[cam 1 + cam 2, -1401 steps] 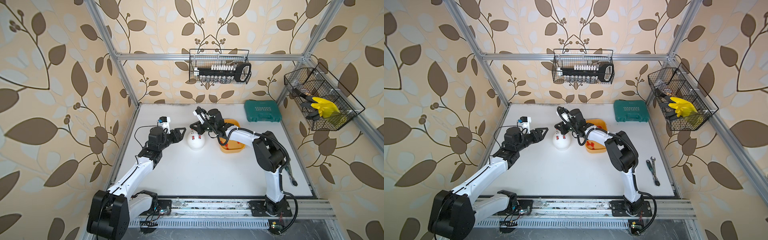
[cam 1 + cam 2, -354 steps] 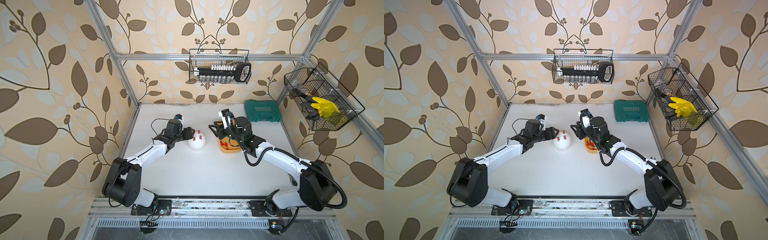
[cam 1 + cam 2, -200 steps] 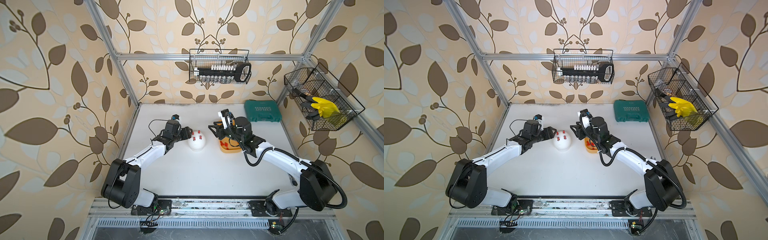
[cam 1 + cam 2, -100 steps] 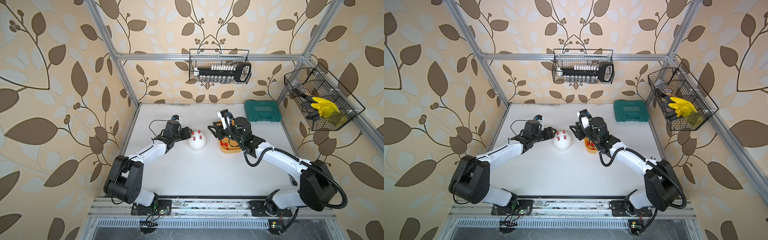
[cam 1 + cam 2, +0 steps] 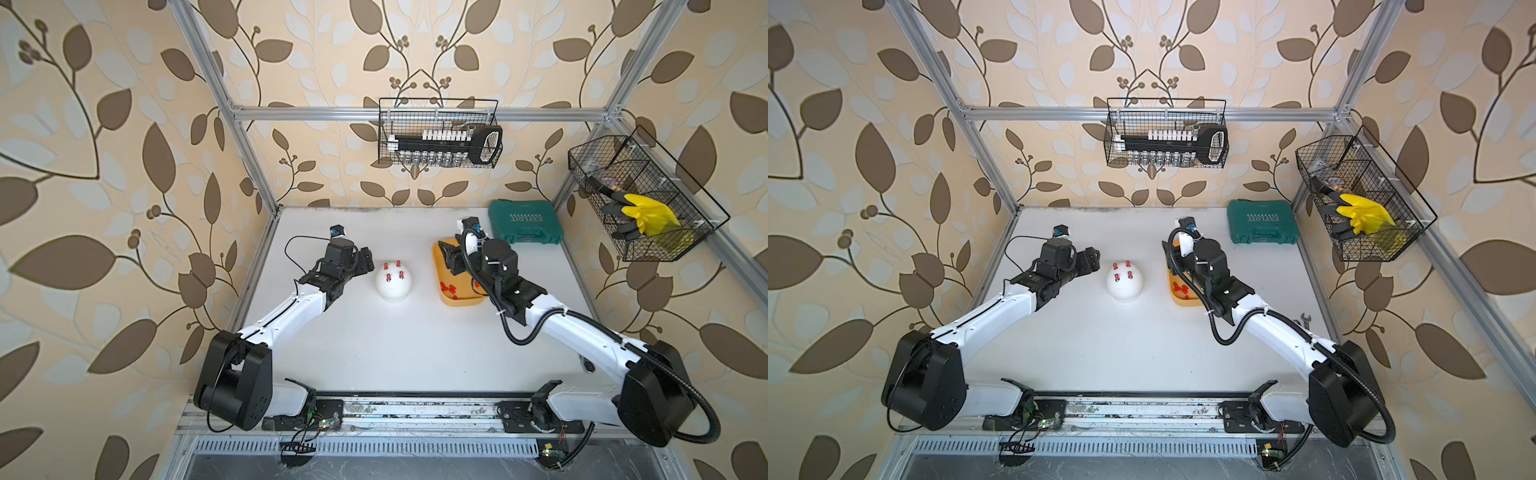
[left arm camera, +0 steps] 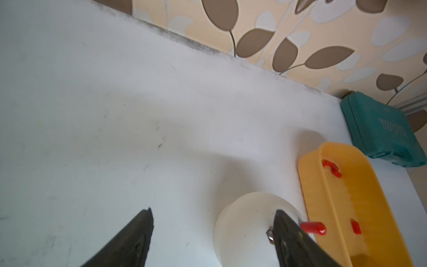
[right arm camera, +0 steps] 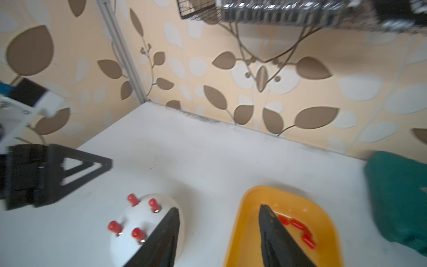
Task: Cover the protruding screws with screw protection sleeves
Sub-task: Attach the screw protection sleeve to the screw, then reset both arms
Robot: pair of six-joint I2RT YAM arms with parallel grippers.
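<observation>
A finger [image 6: 293,238] of the left gripper [image 6: 213,210] covers part of the white dome [image 6: 245,222] in the left wrist view, whose edge cuts the dome off. In a top view the right arm [image 5: 1279,328] hides most of the wrench [image 5: 1305,318] at the worktop's [image 5: 1121,353] four o'clock.

Upright on the white dome [image 5: 394,291], four screws [image 7: 156,210], each capped with a red sleeve [image 7: 153,204], grey showing below. Loose in the orange tray [image 5: 461,301], several more sleeves [image 7: 297,223].
</observation>
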